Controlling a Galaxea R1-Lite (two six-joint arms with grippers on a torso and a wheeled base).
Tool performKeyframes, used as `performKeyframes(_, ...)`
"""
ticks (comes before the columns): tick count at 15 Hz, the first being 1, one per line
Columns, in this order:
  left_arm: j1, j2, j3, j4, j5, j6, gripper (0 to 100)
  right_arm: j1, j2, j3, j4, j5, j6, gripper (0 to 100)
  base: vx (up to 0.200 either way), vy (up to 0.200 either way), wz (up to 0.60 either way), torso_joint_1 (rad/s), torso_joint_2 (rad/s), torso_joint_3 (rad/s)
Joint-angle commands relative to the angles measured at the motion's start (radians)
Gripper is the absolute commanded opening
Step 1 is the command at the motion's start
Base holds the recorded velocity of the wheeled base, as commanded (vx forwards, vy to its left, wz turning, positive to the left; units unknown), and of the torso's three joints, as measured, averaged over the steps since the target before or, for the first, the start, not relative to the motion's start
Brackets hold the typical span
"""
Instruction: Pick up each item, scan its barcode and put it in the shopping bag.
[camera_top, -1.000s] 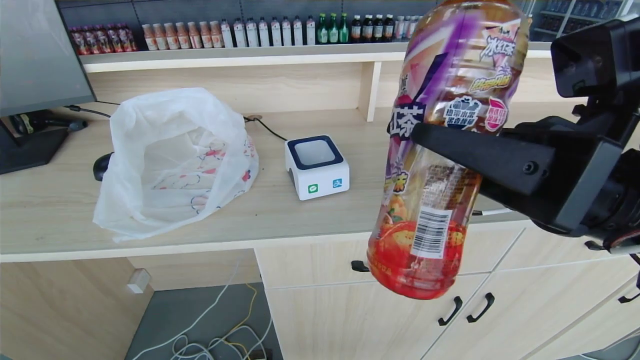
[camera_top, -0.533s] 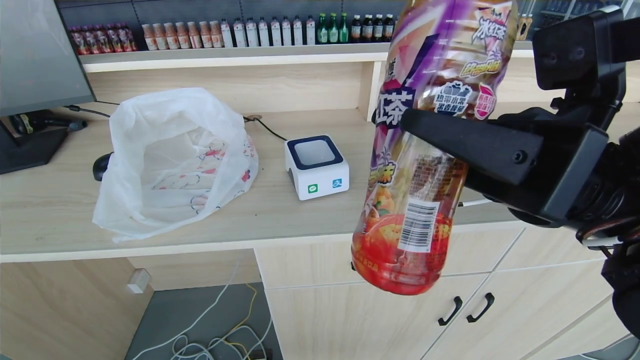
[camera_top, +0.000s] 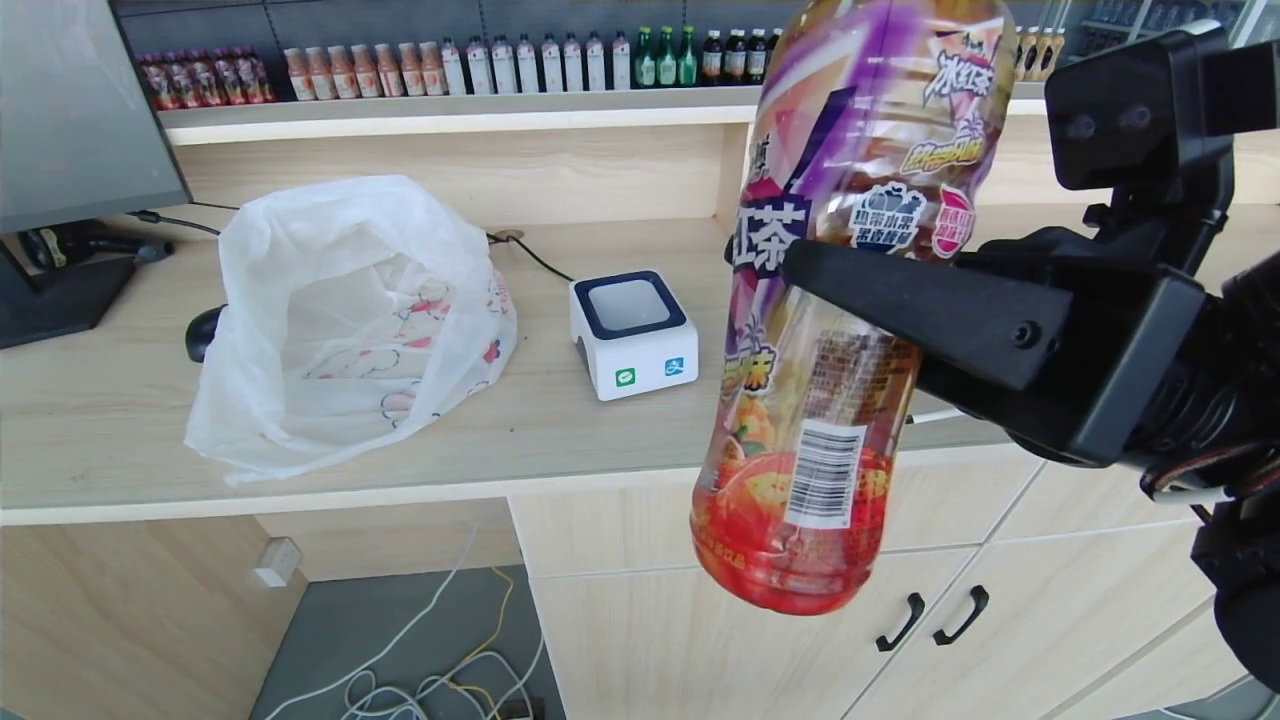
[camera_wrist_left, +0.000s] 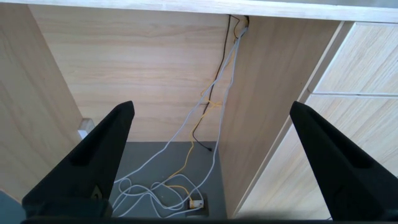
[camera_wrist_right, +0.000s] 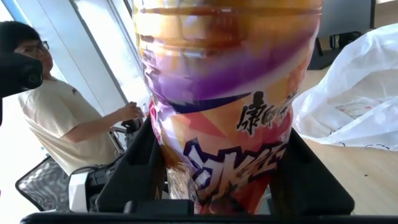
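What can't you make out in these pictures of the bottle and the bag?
Cap of the bottle: cut off by the head view's top edge.
Digits of its barcode: too small, head view.
Bottom of the shopping bag: hidden by its own folds, head view.
Labels of the shelf bottles: too small, head view.

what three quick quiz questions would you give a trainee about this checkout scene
1. True or false: the right tool is shut on the bottle.
2. Pick one. The scanner is: A) on the counter beside the shopping bag; B) inside the shopping bag; C) gripped in the right tool.
3. Fill in: the left tool is ___ (open or shut).

Key: 1 true; 2 A; 3 open.
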Motion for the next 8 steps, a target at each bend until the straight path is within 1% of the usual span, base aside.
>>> performKeyframes(1,0.0,0.0,0.0,0.0,0.0,0.0,100,0.002,0.0,0.001,0.0,0.0,0.0,0,0.0,0.0,0.0,0.0,0.0,0.0)
performKeyframes(8,0.0,0.0,0.0,0.0,0.0,0.0,100,0.002,-0.015,0.002,0.0,0.0,-0.006,0,0.0,0.0,0.0,0.0,0.0,0.0)
